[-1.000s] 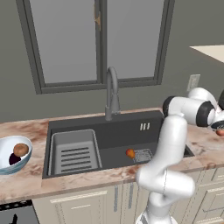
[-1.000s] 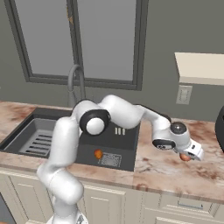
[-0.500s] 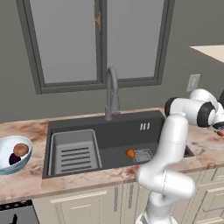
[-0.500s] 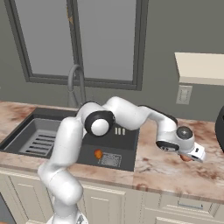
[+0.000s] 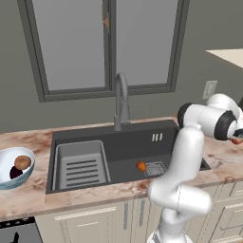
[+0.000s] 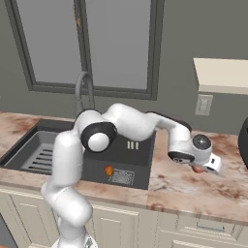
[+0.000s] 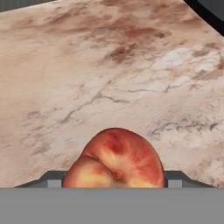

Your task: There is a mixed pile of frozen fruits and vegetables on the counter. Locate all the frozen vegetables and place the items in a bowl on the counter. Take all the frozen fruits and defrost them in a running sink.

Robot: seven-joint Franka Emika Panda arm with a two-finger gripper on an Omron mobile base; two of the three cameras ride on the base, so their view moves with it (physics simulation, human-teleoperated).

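reddish fruit (image 7: 114, 158) now inside pincer (image 7: 114, 177)

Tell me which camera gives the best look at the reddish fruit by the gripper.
The hand view: the reddish fruit sits large and close against the counter. The right base view shows only a sliver under the gripper. The left base view shows a speck at the frame edge.

Marbled counter (image 5: 28, 197) w/ sink (image 5: 128, 142) set in; bowl (image 5: 5, 178) on its left end, reddish fruit (image 7: 114, 159) held over its right part.
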